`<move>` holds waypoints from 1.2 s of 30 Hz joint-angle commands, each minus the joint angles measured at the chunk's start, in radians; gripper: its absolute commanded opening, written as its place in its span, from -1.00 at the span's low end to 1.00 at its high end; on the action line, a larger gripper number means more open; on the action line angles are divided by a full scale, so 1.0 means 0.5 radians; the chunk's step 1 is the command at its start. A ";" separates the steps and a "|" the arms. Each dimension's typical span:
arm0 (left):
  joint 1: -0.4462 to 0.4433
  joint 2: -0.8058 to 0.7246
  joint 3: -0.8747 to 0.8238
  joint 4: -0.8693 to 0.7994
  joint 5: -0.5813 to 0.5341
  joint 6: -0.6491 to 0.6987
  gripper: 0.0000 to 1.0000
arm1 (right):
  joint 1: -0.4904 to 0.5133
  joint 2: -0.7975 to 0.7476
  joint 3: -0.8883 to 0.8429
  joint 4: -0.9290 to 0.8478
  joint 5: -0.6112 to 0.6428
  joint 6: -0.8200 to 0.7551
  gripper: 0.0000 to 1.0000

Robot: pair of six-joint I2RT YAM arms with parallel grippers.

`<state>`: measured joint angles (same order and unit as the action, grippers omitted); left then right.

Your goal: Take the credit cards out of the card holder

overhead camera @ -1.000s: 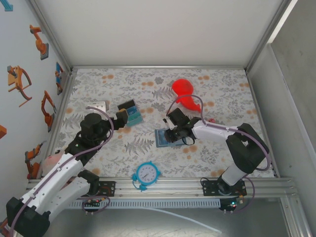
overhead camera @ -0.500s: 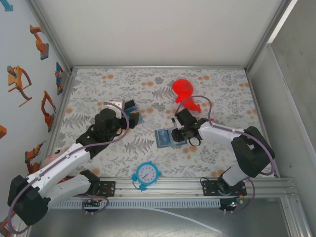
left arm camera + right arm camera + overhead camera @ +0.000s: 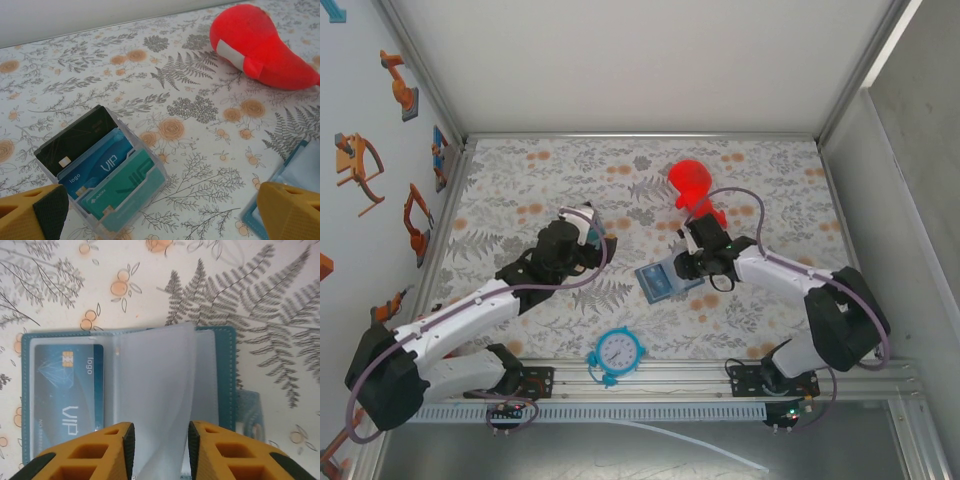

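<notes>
Peering through the right wrist camera, I got only part of the card holder point(image 3: 207, 385). It lay open and flat on the floral table point(image 3: 250, 290) straight ahead of the right gripper point(image 3: 160, 432), with its near edge cut off behind both yellow fingers. A blue VIP card point(image 3: 65, 390) sat in the pocket ahead of the finger on that view's left, its print dulled by the plastic over it. A cloudy clear sleeve point(image 3: 155, 370) bowed up over the middle and hid whatever lay beneath. That sleeve ran down into the gap between the fingers, which stood partly apart. I could not make out whether either tip touched it, and nothing looked pinched. From overhead, the right gripper point(image 3: 682, 262) covered one end of the card holder point(image 3: 658, 283). The left gripper point(image 3: 162, 215) hung spread wide and empty above the table. A clear box point(image 3: 107, 175) holding three cards stood just ahead of one finger. A pale corner of the card holder point(image 3: 300, 170) poked out beside the other finger, mostly cut off. A red object point(image 3: 260, 45) lay farther ahead, and I could not tell what it was. Overhead, the left gripper point(image 3: 582, 230) hid nearly all of that box.
</notes>
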<state>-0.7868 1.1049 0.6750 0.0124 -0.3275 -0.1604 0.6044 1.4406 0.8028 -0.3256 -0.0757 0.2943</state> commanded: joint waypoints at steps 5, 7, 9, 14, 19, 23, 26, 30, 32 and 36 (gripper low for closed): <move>-0.114 0.107 0.075 0.061 -0.134 0.114 0.94 | -0.066 -0.226 -0.029 -0.181 0.228 0.030 -0.36; -0.152 0.150 0.071 0.068 -0.158 0.118 0.94 | -0.077 -0.268 -0.020 -0.215 0.254 0.056 -0.40; -0.199 0.202 0.062 0.091 -0.186 0.124 0.94 | -0.079 -0.300 0.004 -0.265 0.257 0.089 -0.44; -0.321 0.373 0.032 0.186 -0.299 0.037 0.94 | -0.080 -0.319 0.073 -0.329 0.140 0.224 -0.52; -0.400 0.533 -0.055 0.378 -0.320 -0.150 0.93 | -0.080 -0.273 0.100 -0.243 -0.143 0.376 -0.60; -0.462 0.673 -0.033 0.394 -0.382 -0.131 0.94 | -0.081 -0.195 0.103 -0.123 -0.364 0.458 -0.62; -0.508 0.757 -0.025 0.403 -0.403 -0.094 0.94 | -0.080 -0.121 0.106 -0.056 -0.465 0.490 -0.62; -0.542 0.846 -0.043 0.428 -0.405 -0.096 0.94 | -0.080 -0.008 0.114 0.002 -0.569 0.512 -0.62; -0.547 0.876 -0.045 0.449 -0.405 -0.103 0.94 | -0.081 0.048 0.115 0.032 -0.609 0.517 -0.63; -0.555 0.946 -0.040 0.510 -0.377 -0.103 0.94 | -0.080 0.151 0.137 0.067 -0.651 0.507 -0.63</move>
<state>-1.0592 1.5593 0.6590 0.2256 -0.5083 -0.1989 0.5671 1.4918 0.8394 -0.3252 -0.3553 0.5312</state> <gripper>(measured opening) 0.968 0.187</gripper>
